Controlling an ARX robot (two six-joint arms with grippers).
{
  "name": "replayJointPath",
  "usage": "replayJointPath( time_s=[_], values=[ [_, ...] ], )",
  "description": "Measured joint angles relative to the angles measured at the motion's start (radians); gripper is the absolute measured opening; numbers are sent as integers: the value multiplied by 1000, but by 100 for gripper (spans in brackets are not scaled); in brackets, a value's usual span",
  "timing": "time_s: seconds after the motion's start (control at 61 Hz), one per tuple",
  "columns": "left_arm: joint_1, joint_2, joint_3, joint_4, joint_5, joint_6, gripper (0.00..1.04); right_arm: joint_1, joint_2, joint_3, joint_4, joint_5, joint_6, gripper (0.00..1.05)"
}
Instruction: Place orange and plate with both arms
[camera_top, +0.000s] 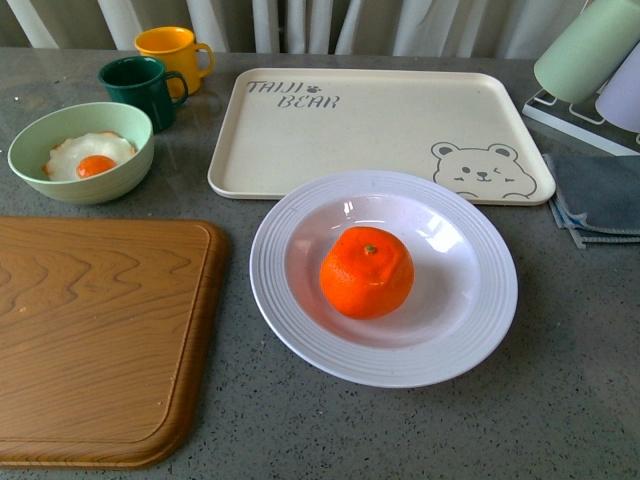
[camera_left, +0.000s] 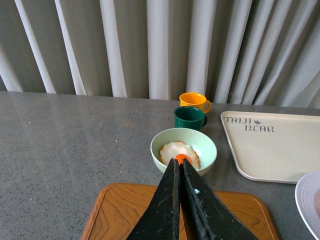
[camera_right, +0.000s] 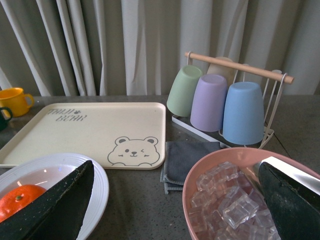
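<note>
We see board (camera_top: 100, 330) nearest, w/ strip of bare counter (camera_top: 235, 380) btwn its right edge and plate (camera_top: 268, 272). Orange (camera_top: 367, 272) sits mid-plate, far rim at tray (camera_top: 380, 120) edge. Left gripper (camera_left: 180, 166) jaws pressed together; right gripper (camera_right: 175, 167) jaws wide.

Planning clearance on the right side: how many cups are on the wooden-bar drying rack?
4: a pale green cup, a lilac cup beside it, a blue cup at the end, and a beige cup mostly hidden behind them.

The grey speckled table (camera_top: 580, 400) bears a round white ridged plate (camera_top: 268, 272) centrally, a brown wooden board (camera_top: 90, 330) at 9 o'clock, a cream bear tray (camera_top: 400, 130) at 12.
</note>
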Motion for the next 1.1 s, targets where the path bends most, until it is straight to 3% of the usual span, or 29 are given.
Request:
replayJointPath(
  time_s=[0.148,0.246,0.639,1.098],
  values=[
    [0,-39,0,-39,0,0,2,0,0,0,0,0,0,96],
    [0,-164,0,-197,0,0,2,0,0,0,0,0,0,96],
    [0,-194,0,-213,0,0,2,0,0,0,0,0,0,96],
    [0,-194,0,-213,0,1,83,0,0,0,0,0,0,96]
  ],
)
